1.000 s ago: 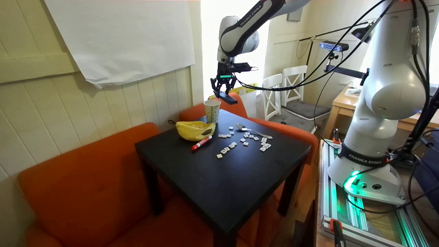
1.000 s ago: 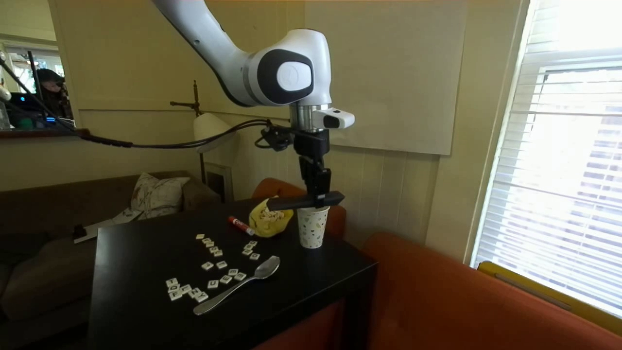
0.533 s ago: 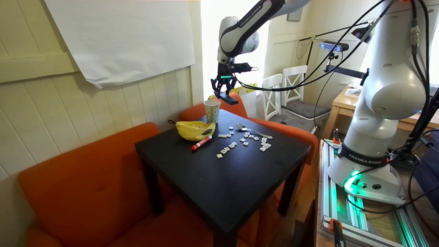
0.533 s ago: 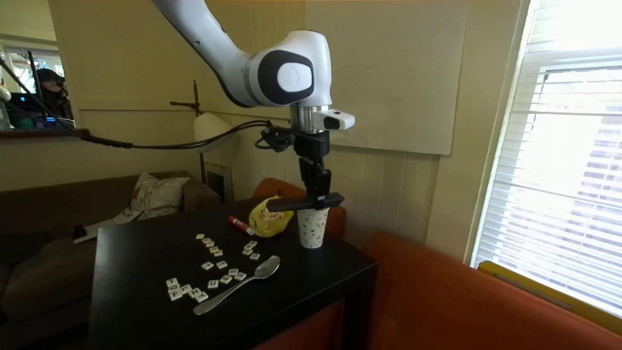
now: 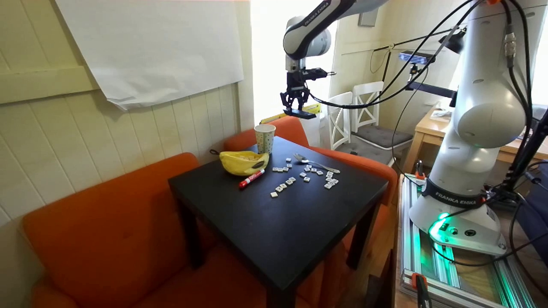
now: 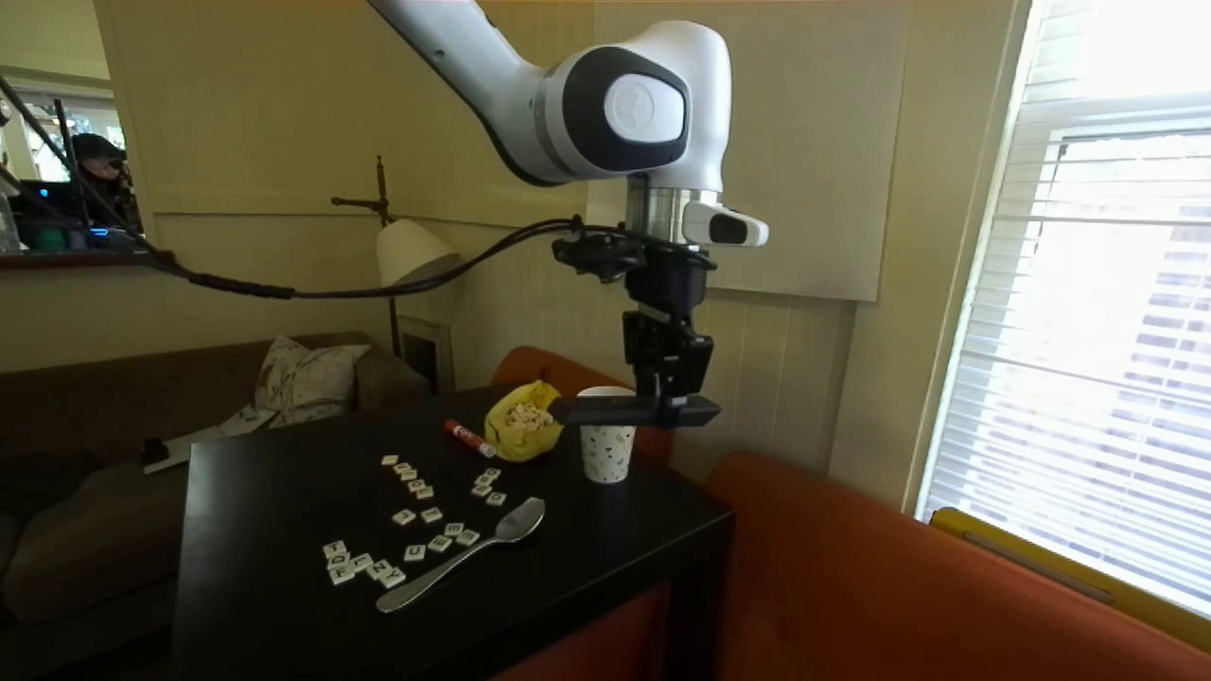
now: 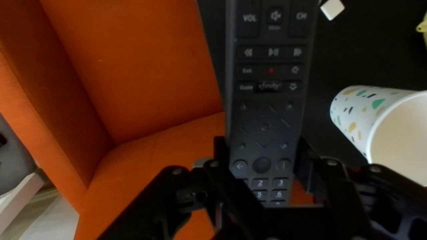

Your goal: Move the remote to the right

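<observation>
Buttons up, the remote (image 7: 267, 110) is pinched by its long sides in the gripper (image 7: 261, 152), in the air, higher than the black table (image 6: 587, 534). In an exterior view its longer part reaches left, the patterned cup (image 6: 606, 459) standing beyond it on the far side.

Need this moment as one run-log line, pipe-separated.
gripper: closed on remote | remote: aloft, clear of table | cup: upright on table | release: not yet
</observation>
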Controlling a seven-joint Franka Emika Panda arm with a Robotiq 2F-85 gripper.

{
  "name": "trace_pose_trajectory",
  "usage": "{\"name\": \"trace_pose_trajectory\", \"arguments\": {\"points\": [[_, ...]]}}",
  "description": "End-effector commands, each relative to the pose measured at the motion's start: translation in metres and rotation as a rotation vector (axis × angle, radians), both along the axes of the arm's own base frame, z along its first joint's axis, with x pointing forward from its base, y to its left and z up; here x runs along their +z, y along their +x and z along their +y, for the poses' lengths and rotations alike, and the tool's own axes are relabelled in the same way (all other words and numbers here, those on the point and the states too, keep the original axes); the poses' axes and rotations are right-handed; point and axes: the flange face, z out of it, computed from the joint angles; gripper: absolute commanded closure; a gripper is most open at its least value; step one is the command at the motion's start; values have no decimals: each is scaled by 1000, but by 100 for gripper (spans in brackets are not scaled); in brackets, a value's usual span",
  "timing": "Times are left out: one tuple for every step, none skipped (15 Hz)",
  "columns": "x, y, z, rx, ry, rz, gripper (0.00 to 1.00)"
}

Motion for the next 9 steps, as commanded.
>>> {"name": "trace_pose_trajectory", "arguments": {"points": [[-26,-5,-20,74,66,56,74],[-37,-10,-22,97,90,66,74],[-47,-13,-23,112,109,80,74],[-57,-16,-24,119,129,88,74],[-66,-17,-24,117,143,92,74],[-73,-19,-22,109,159,93,74],[-79,-20,-19,101,172,92,74],[-83,-20,-16,93,185,89,74],[-87,-20,-12,81,201,86,74]]}}
